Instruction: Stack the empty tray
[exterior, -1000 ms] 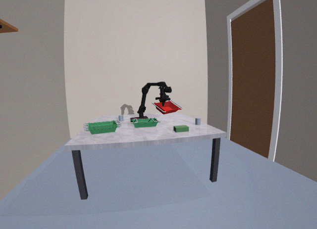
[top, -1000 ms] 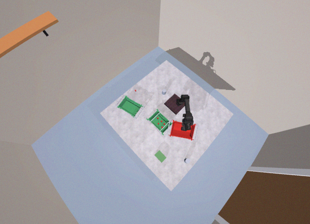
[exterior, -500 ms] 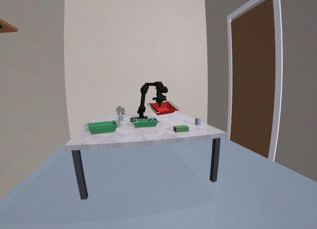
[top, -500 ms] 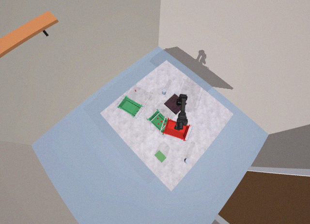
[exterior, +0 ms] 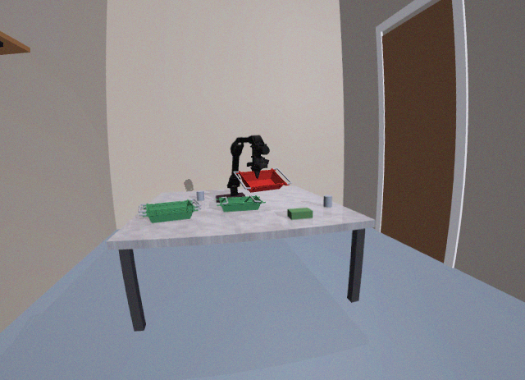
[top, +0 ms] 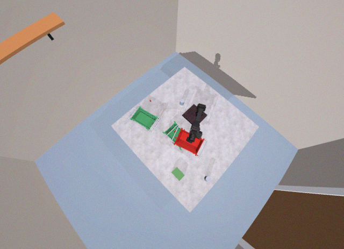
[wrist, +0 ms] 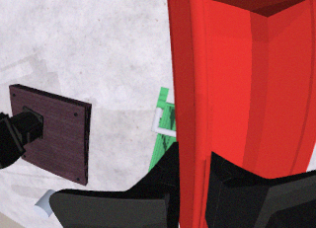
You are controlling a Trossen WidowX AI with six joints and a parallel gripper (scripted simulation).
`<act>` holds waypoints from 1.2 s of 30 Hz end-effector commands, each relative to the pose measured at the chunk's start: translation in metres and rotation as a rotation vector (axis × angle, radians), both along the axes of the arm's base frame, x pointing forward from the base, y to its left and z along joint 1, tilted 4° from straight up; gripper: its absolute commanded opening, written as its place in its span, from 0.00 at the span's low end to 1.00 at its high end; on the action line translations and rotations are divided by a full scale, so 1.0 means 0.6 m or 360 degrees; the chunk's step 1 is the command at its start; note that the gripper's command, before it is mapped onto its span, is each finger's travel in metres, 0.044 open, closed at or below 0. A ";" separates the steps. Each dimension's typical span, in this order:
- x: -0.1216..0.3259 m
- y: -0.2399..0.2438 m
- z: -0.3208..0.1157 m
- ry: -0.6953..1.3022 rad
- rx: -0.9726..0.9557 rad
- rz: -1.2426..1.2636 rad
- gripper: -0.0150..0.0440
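My gripper [top: 191, 139] [exterior: 257, 174] [wrist: 184, 147] is shut on the long wall of the empty red tray [top: 183, 142] [exterior: 263, 181] [wrist: 264, 97] and holds it in the air, slightly tilted. The tray's wire bars stick out at its ends. The loaded green tray [top: 169, 128] [exterior: 237, 206] [wrist: 158, 156] stands on the table [top: 222, 146] [exterior: 237, 231] below and to the left of the red tray. White wire bars lie across its top, with small red blocks under them. In the top view the red tray covers its right end.
A second green tray [top: 143, 118] [exterior: 168, 211] stands further left. A green block [top: 177, 173] [exterior: 299, 213] lies near the front. Two grey cylinders [top: 181, 102] [top: 207, 178] [exterior: 200, 195] [exterior: 327, 200] stand on the table. The arm's dark base plate [top: 190, 114] [wrist: 55, 132] is behind the trays.
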State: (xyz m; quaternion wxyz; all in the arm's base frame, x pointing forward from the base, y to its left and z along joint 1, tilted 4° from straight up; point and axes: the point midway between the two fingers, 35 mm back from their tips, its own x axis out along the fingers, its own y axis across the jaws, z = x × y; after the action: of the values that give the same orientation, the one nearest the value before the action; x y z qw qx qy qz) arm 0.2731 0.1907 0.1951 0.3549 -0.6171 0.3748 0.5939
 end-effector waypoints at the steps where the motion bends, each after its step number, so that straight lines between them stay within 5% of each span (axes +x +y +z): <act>1: 0.017 -0.028 0.010 -0.0035 0.0007 -0.0063 0.25; 36: 0.080 -0.200 0.017 -0.0061 -0.0013 -0.0478 0.25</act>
State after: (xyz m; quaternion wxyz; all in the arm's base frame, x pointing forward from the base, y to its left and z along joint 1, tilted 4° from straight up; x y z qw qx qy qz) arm 0.3212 0.0714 0.2013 0.4412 -0.5612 0.4641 0.5244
